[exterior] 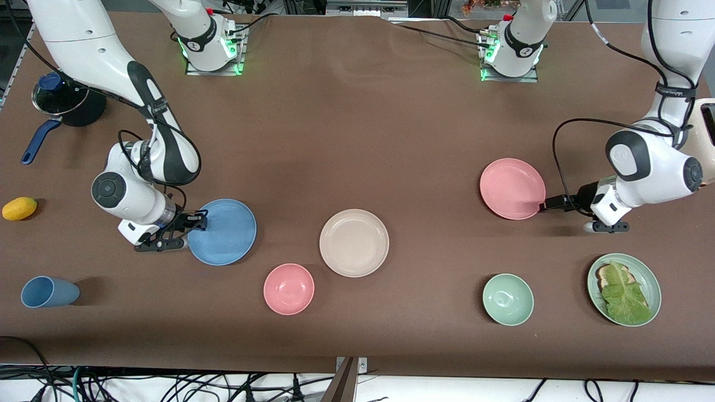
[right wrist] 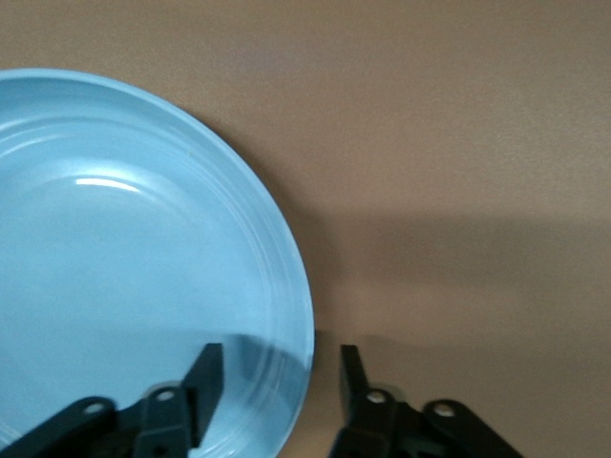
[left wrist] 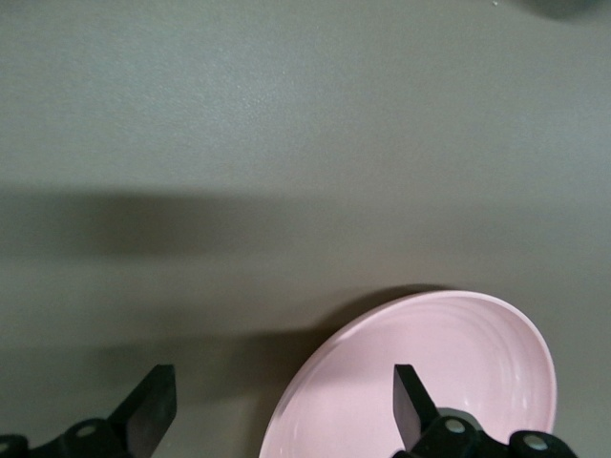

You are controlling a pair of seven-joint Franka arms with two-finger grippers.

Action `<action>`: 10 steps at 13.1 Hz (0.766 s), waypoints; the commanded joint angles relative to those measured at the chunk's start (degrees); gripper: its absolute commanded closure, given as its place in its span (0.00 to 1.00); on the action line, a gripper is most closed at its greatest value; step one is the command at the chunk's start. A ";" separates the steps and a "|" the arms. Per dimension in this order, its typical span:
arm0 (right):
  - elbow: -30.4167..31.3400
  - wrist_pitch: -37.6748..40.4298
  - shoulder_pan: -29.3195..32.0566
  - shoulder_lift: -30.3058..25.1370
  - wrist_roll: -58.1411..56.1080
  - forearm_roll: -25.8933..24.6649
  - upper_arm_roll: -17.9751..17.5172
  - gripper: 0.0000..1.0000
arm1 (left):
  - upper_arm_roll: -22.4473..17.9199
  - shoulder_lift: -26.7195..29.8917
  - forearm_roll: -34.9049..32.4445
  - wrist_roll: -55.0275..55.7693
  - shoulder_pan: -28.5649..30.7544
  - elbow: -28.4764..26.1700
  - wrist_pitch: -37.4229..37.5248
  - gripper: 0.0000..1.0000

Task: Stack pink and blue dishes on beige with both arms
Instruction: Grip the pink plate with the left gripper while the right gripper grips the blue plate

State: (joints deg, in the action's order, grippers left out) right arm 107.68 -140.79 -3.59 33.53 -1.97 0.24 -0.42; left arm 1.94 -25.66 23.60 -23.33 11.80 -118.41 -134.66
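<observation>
The beige plate (exterior: 354, 243) lies in the middle of the table. The blue plate (exterior: 223, 231) sits beside it toward the right arm's end, and fills much of the right wrist view (right wrist: 124, 258). My right gripper (exterior: 198, 220) is low at that plate's edge, open, one finger over the plate and one outside the rim (right wrist: 282, 367). The pink plate (exterior: 511, 187) lies toward the left arm's end. My left gripper (exterior: 550, 202) is at its edge, wide open, straddling the rim (left wrist: 282, 401) of the pink plate (left wrist: 449, 372).
A pink bowl (exterior: 289, 288) sits nearer the front camera than the beige plate. A green bowl (exterior: 508, 299) and a green plate (exterior: 647, 273) with lettuce are near the left arm's end. A blue cup (exterior: 49, 291), yellow fruit (exterior: 19, 208), pot (exterior: 67, 100) and toaster (exterior: 705, 134) line the ends.
</observation>
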 commanded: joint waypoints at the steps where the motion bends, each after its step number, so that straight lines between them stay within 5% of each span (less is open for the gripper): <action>1: 0.43 -0.72 0.34 -0.22 0.04 0.55 -0.19 0.54 | 1.58 3.86 1.62 -1.99 0.42 -6.04 -4.99 0.00; 4: 0.43 -0.63 0.34 -0.14 0.13 0.55 -0.28 0.67 | 4.11 4.30 1.62 -1.99 2.34 -8.49 -7.45 0.00; 6: 0.43 -0.63 0.33 -0.14 0.21 0.55 -0.19 0.81 | 11.83 5.09 1.54 -2.07 9.96 -11.13 -10.78 0.00; 10: 0.43 -0.63 0.33 -0.05 0.13 0.55 -0.19 0.93 | 12.30 9.31 1.62 -3.13 10.35 -15.18 -12.03 0.00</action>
State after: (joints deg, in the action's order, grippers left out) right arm 107.66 -140.87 -3.56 33.52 -1.89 0.25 -0.40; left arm 13.35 -20.52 23.60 -24.31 21.41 -129.81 -145.87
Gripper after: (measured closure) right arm 0.907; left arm 0.000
